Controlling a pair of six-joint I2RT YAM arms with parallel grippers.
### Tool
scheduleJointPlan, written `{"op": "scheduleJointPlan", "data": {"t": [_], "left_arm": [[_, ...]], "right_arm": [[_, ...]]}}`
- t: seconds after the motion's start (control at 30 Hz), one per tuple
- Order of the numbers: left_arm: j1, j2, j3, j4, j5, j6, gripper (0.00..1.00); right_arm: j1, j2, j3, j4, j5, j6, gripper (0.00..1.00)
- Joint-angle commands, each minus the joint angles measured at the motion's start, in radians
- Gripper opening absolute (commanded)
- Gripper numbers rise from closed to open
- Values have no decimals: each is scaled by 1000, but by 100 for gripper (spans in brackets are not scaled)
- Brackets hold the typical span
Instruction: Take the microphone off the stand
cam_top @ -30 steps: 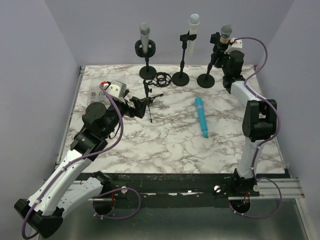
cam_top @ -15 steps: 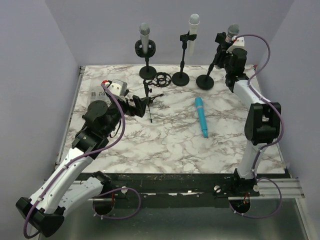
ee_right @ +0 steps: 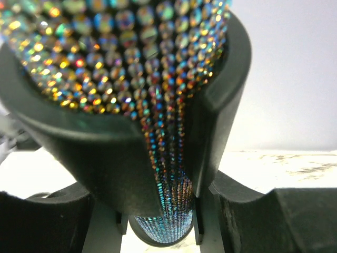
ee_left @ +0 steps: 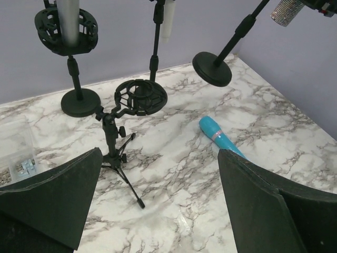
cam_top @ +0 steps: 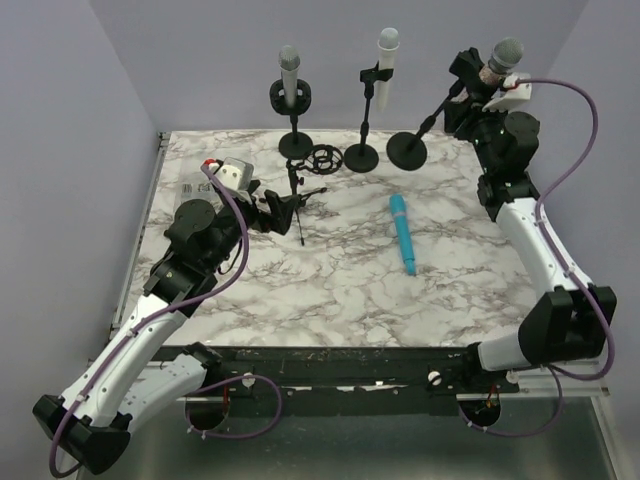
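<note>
1. The rhinestone-covered microphone (cam_top: pixel 504 54) hangs above the far right corner of the white marbled counter (cam_top: pixel 330 290). It is not yet free, being seated in the black plastic clip (ee_right: pixel 105 153) of the black round-based stand (cam_top: pixel 432 112).
2. The right claw (cam_top: pixel 483 82) is narrowed onto the microphone's body just beneath the clip, as far as the very close wrist view lets me judge. A hold there lets the arm pull along the clip's axis.
3. The stand leans steeply, its disc base (ee_left: pixel 212 68) tilted rather than flat on the counter. The clip probably grips tightly enough that the whole stand follows the pull.
4. The left claw (ee_left: pixel 158 211) is spread wide and holds nothing. It hovers by the left edge, facing a small black tripod stand (ee_left: pixel 113 142), well apart from the leaning stand. Freeing the microphone likely needs that base pinned.
5. A teal handheld microphone (cam_top: pixel 402 232) lies flat mid-counter, apart from both claws.
</note>
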Motion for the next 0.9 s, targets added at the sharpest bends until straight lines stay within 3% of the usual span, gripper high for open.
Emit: {"op": "scheduleJointPlan", "data": {"t": [0.0,0.23,0.5,0.77,0.87], "left_arm": [[9,13,17,17,64,-33,94],[11,14,21,10,74,-36,94],[18,-17,4,23,38,-12,94],[18,22,2,44,117,-19,94],[18,30,3,54,142,-16,94]], "right_arm": [[128,-177,-130,18,-125,12,1],[469,-375,-305,-108,-25,-84,1],[777,-443,-446,-158,178,-175,1],[903,-458,-553,-144,276,-180,2],[905,-475,-583,-156,280,-165,11]]}}
